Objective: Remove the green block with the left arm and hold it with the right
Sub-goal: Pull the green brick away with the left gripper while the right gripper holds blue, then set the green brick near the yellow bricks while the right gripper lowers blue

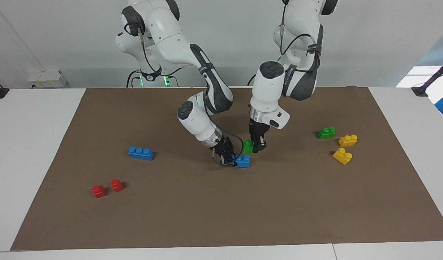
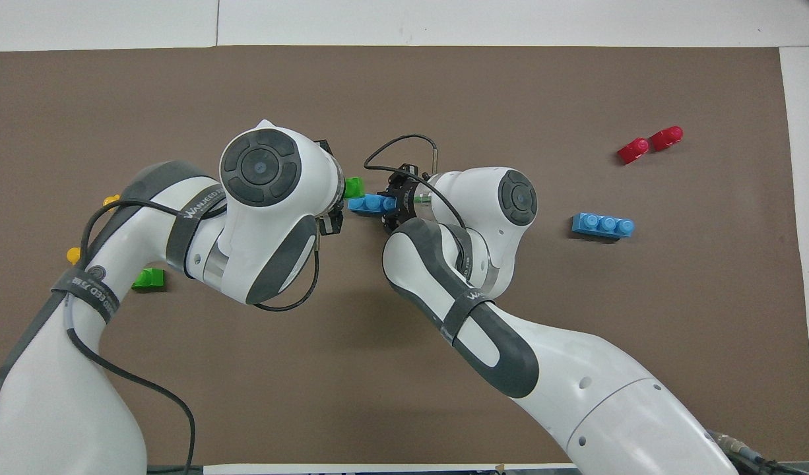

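Note:
A green block (image 1: 248, 146) with studs is in my left gripper (image 1: 257, 147), which comes straight down near the middle of the brown mat and is shut on it. The block is held well above a blue brick (image 1: 243, 161); the two no longer touch. My right gripper (image 1: 230, 159) is low at the mat, tilted, and shut on one end of that blue brick. In the overhead view the green block (image 2: 354, 188) peeks out beside the left gripper (image 2: 344, 198), with the blue brick (image 2: 368, 204) in the right gripper (image 2: 390, 204).
A second green block (image 1: 326, 133) and two yellow bricks (image 1: 348, 140) (image 1: 342, 156) lie toward the left arm's end. A blue three-stud brick (image 1: 141, 153) and two red bricks (image 1: 99, 191) (image 1: 117, 185) lie toward the right arm's end.

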Controlling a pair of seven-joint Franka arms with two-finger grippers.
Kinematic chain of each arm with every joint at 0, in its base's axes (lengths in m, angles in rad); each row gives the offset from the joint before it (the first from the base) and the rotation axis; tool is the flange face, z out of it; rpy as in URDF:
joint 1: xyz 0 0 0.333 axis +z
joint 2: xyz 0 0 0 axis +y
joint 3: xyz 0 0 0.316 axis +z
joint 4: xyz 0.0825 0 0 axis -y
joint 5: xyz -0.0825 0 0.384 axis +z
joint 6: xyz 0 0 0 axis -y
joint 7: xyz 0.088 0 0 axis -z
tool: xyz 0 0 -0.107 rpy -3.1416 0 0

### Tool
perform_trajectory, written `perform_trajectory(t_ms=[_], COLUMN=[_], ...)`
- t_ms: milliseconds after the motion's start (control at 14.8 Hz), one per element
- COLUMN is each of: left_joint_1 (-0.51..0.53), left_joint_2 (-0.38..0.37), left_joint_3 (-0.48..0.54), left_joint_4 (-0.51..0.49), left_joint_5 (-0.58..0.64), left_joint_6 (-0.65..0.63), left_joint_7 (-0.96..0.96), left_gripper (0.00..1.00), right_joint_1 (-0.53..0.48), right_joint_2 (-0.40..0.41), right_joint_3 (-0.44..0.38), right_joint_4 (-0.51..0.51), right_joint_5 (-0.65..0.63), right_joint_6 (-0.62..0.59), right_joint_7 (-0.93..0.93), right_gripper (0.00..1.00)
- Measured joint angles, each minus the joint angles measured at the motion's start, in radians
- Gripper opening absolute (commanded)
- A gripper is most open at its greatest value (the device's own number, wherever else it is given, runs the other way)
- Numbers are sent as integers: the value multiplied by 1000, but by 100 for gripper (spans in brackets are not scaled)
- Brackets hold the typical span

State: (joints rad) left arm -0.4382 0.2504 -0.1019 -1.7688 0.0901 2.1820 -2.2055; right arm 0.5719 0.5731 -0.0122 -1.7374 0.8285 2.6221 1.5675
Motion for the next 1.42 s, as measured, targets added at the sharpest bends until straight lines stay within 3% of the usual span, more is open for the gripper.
perform_trajectory(t_ms=[339,474,677,1016,1151,1422], left_joint_1=[86,150,256,397,419,453], left_joint_2=[-64,-71,-80,-106,-106,-99], left_joint_3=[2,4,6,7,7,7], left_joint_4=[-3,-9,-56,-199,-236,-287], left_joint_5=[1,0,0,0,0,-2], left_joint_6=[-170,-201,-202,-73,-29,54], left_joint_7=[342,533,816,1139,1224,1384], left_gripper=[0,0,0,0,0,0], right_joint_1=[-6,-45,-172,-462,-529,-563], right_joint_2=[-1,-12,-74,-153,-151,-134], right_joint_3=[-10,-18,-21,-22,-20,-17], right_joint_4=[3,23,82,182,190,191], right_joint_5=[-9,-101,-261,-280,-280,-259], right_joint_6=[-10,-93,-314,-721,-765,-766], right_joint_7=[0,0,-50,-390,-446,-452], right_gripper=[0,0,0,0,0,0])
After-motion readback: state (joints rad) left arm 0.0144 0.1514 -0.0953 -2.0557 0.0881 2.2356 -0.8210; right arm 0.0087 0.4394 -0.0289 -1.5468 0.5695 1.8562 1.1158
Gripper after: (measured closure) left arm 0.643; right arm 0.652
